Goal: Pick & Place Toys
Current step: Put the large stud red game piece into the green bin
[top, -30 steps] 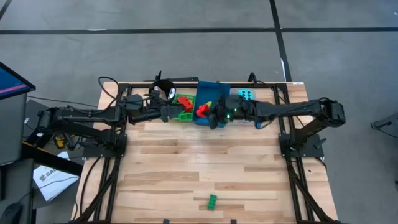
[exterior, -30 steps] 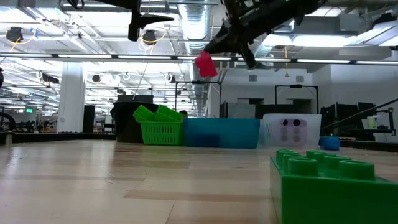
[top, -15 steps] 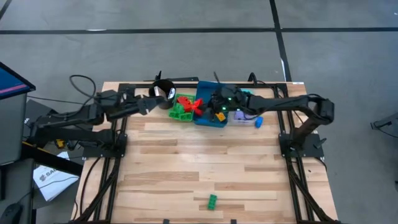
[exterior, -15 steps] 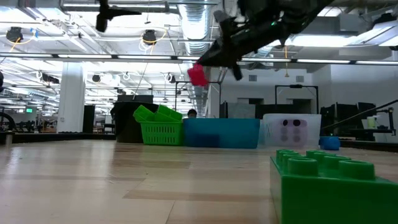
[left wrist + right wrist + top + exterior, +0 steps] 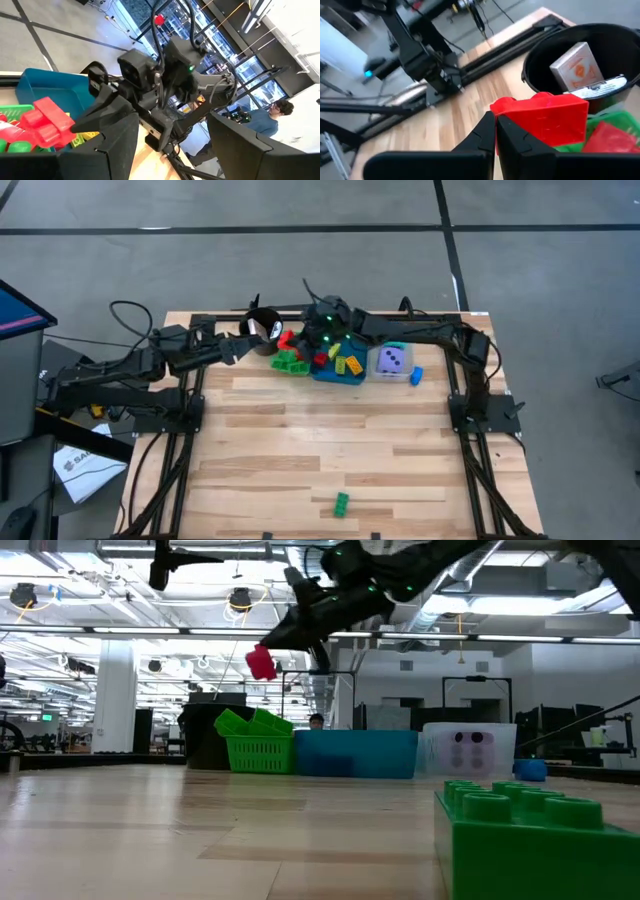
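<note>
Fingers of the right gripper (image 5: 496, 131) pinched tight on a chunky red plastic brick (image 5: 545, 117), dangling above the green slatted basket (image 5: 257, 753) beside the black cup (image 5: 580, 55), left gripper (image 5: 243, 346) parted, idle, nearby.

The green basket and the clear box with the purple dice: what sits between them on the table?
In the low view, the blue tray stands between the green basket and the clear box. The high view shows bricks lying in it.
</note>
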Available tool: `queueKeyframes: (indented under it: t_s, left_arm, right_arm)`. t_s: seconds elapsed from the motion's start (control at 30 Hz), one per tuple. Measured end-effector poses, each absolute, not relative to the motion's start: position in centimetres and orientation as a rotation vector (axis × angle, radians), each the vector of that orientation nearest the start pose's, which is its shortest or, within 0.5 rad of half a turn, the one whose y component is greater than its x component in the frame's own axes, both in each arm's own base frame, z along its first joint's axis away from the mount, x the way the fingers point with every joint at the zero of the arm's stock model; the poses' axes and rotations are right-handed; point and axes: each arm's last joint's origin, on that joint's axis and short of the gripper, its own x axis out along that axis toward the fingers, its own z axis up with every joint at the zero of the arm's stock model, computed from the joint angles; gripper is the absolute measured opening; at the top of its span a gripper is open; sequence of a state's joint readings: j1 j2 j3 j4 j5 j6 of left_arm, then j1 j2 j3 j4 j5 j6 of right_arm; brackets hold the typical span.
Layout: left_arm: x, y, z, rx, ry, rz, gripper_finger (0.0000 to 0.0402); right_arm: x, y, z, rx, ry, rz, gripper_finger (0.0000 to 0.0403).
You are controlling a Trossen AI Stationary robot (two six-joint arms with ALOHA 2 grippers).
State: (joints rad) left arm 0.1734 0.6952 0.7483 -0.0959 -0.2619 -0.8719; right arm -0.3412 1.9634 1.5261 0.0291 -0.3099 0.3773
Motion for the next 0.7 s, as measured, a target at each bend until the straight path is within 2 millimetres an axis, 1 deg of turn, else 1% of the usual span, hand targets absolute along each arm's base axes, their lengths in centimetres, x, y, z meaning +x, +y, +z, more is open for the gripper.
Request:
queueKeyframes:
  t_s: [0.07,0.17,0.23,0.3,0.37,0.5,0.6,0.7]
  left_arm:
    - [15.1,3.4,34.1,-0.856,-0.148,0.427,0.0231]
    - [15.1,3.4,34.1,-0.856,-0.146,0.428,0.0231]
    - [15.1,3.4,33.9,-0.858,-0.128,0.436,0.0231]
    - [15.0,3.4,33.5,-0.899,-0.097,0.453,0.0231]
    - [15.0,3.4,33.1,-0.977,-0.069,0.467,0.0231]
    - [14.9,3.1,32.3,-1.118,0.014,0.441,0.0231]
    - [15.0,3.0,32.1,-1.172,0.049,0.415,0.0231]
    - [15.1,3.0,32.2,-1.181,0.038,0.405,0.0231]
  right_arm:
    - [43.9,-14.7,26.4,0.472,0.419,-0.116,0.0]
    - [44.0,-14.5,26.8,0.429,0.514,-0.134,0.0]
    - [44.0,-14.0,27.0,0.392,0.551,-0.149,0.0]
    - [43.8,-13.5,27.4,0.363,0.577,-0.147,0.0]
    - [43.5,-12.5,28.1,0.312,0.589,-0.133,0.0]
    - [42.7,-10.0,31.0,0.13,0.542,-0.063,0.0]
    - [42.1,-7.9,33.0,0.039,0.492,-0.006,0.0]
    - [41.6,-5.9,34.5,-0.031,0.456,0.01,0.0]
